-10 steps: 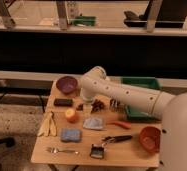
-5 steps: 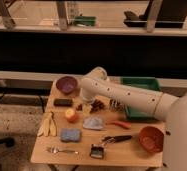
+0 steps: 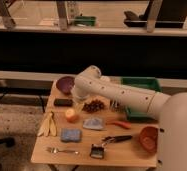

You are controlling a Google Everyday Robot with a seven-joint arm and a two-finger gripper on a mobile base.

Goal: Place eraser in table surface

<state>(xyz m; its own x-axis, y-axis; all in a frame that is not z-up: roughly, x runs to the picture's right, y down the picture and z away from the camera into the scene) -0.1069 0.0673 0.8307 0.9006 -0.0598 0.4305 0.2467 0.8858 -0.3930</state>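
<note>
The eraser (image 3: 63,102) is judged placed on the table surface (image 3: 52,142); the gripper (image 3: 77,101) is spread wide well above the table, moving left.

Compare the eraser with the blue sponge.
The eraser is black; the blue sponge is blue. The eraser lies toward the back left; the blue sponge lies nearer the front edge, by the fork. Both are small flat rectangles resting on the table surface.
</note>
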